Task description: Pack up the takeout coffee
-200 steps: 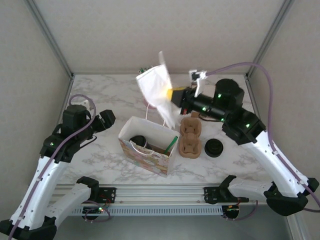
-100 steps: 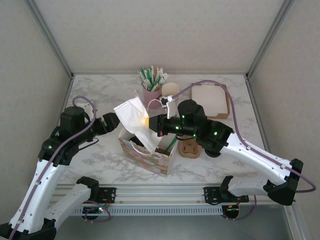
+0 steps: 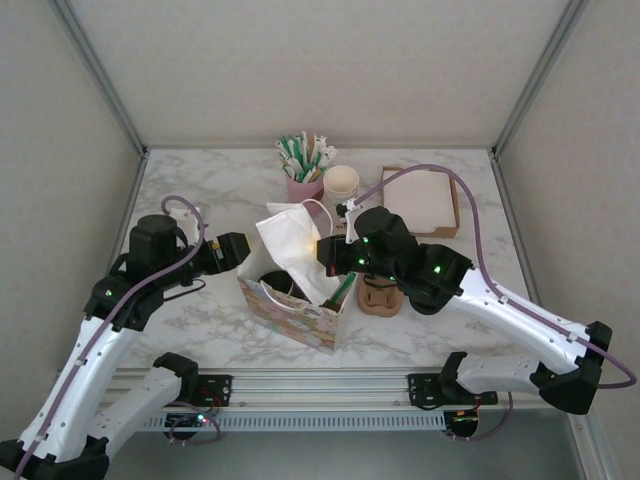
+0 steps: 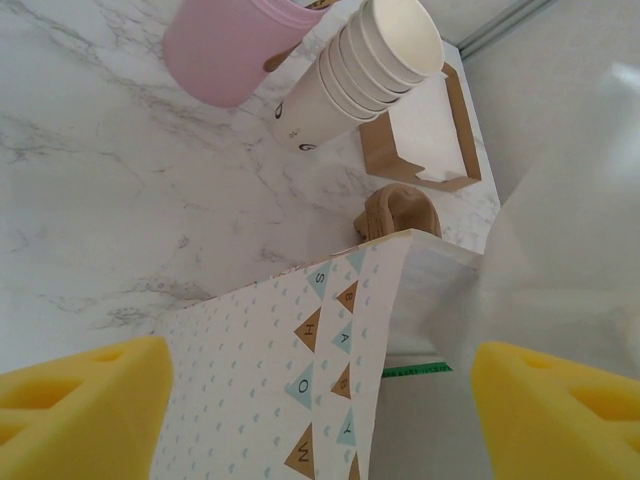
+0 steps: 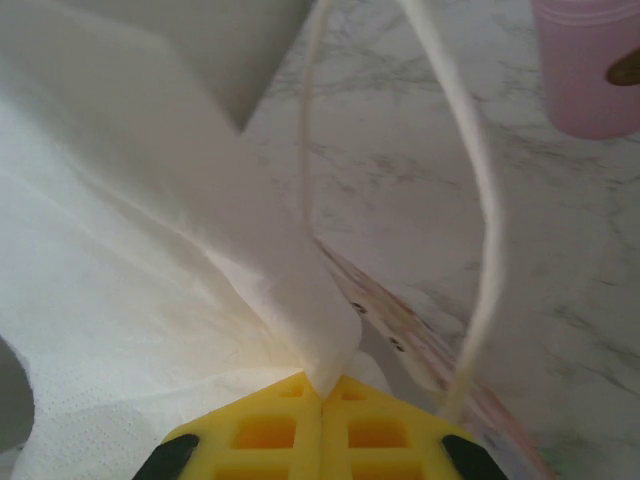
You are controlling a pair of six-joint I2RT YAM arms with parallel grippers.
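**A:** Marble bench, plain walls around. Nearest stands the patterned bag. Where is the takeout coffee?

**B:** Probably the dark lid inside the bag, beneath the right pincer, which pinches a napkin. The left pincer is spread beside the bag. The cup is likely light and crushable, so grip its wall under the lid. A cup stack lies beyond.

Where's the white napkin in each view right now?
Top external: napkin at centre, over the gift bag's mouth.
Left wrist: napkin along the right edge.
Right wrist: napkin across the left, pinched in the right gripper's shut jaws.
Shared landmark: pink cup.
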